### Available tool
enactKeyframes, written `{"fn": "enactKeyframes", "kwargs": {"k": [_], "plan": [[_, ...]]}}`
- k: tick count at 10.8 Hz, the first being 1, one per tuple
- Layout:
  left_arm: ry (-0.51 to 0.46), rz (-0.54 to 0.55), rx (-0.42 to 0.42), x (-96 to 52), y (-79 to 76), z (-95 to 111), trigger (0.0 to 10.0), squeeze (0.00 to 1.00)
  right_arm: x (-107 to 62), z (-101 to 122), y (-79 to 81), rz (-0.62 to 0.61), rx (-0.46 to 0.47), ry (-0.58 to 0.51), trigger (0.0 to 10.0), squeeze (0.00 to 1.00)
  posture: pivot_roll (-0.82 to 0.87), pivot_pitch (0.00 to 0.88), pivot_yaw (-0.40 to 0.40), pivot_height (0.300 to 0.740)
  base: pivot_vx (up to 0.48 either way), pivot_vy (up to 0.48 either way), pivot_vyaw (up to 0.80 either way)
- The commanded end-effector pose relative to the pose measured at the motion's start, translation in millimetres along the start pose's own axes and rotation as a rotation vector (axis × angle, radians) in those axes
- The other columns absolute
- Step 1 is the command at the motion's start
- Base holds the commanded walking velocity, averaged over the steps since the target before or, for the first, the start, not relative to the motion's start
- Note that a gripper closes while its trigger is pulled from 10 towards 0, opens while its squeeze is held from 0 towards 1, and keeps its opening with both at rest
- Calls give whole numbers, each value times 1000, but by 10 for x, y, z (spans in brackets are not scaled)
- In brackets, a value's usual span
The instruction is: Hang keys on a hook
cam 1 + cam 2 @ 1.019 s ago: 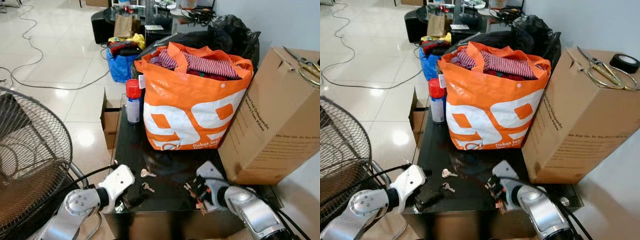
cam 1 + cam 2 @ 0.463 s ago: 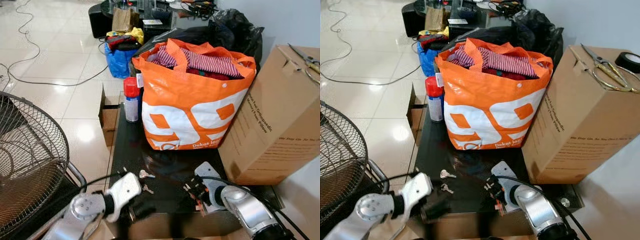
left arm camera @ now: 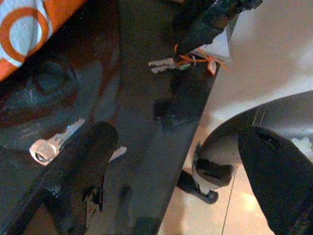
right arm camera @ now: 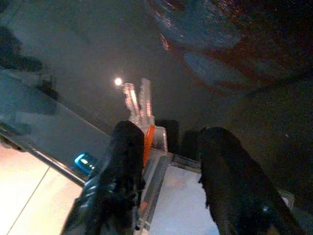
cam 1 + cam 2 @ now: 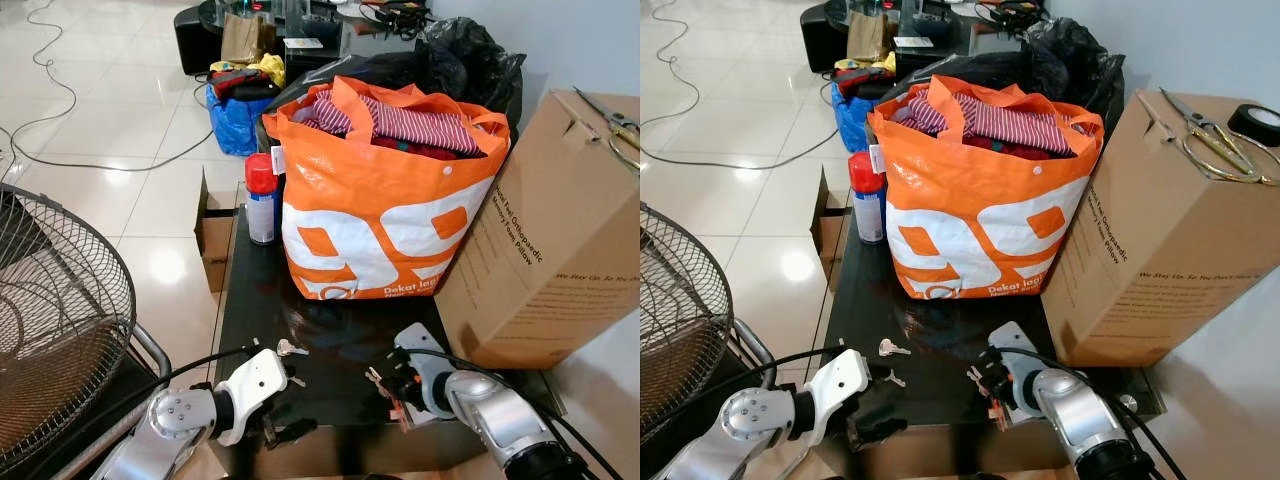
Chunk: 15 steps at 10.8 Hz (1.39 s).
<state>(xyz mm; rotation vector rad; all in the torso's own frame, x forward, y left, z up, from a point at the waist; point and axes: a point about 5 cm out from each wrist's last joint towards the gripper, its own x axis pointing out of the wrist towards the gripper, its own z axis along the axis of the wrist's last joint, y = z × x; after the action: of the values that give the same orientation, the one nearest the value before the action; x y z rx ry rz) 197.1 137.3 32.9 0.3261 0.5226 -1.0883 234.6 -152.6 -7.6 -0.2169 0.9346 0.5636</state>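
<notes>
A bunch of keys with an orange tag (image 5: 383, 388) lies on the black glass table (image 5: 330, 330) near its front edge. My right gripper (image 5: 396, 383) is right at the bunch. It is open, and in the right wrist view the keys (image 4: 138, 100) and tag lie beside one finger (image 4: 120, 166). A single silver key (image 5: 291, 348) and a smaller one (image 5: 297, 380) lie further left. My left gripper (image 5: 283, 430) is open at the front edge: one finger (image 3: 83, 156) rests next to the silver key (image 3: 51, 143), the other hangs past the edge.
An orange bag of clothes (image 5: 390, 190) and a red-capped spray can (image 5: 262, 198) stand at the back of the table. On its right side is a big cardboard box (image 5: 555, 235) with scissors (image 5: 1200, 130) and tape (image 5: 1255, 122) on top. A wire fan (image 5: 55, 320) stands on the left.
My left gripper has slid a little to the right along the table's front edge, closer to the loose keys. The camera shifted slightly. The right gripper stays by the tagged bunch.
</notes>
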Motion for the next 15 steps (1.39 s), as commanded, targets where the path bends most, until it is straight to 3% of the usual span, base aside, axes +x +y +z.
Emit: {"fn": "enactKeyframes", "kwargs": {"k": [1, 2, 3, 4, 11, 15], "plan": [[2, -8, 16, 30, 8, 20, 10000, 0, -9, -69, -44, -10, 14, 29, 3294, 0, -46, 5, -96, 740, 0, 0, 0], [1, -7, 18, 26, 19, 27, 10000, 0, -1, -95, -39, -4, 8, 41, 3333, 0, -45, 4, -95, 740, 0, 0, 0], [0, -6, 20, 22, 29, 29, 10000, 0, 8, -99, -42, -7, 10, 50, 1137, 0, -44, 3, -96, 740, 0, 0, 0], [1, -5, 21, 22, 34, 28, 10000, 0, 19, -122, -40, -8, 1, 70, 0, 0, -41, 4, -98, 740, 0, 0, 0], [-8, -2, 34, -29, 37, 107, 10000, 0, 28, -140, -47, -3, -4, 83, 0, 0, -39, 3, -104, 740, 0, 0, 0], [-18, 4, 43, -64, 52, 196, 10000, 0, 6, 200, -78, -17, 70, -136, 0, 0, -35, 2, -109, 740, 0, 0, 0]]}}
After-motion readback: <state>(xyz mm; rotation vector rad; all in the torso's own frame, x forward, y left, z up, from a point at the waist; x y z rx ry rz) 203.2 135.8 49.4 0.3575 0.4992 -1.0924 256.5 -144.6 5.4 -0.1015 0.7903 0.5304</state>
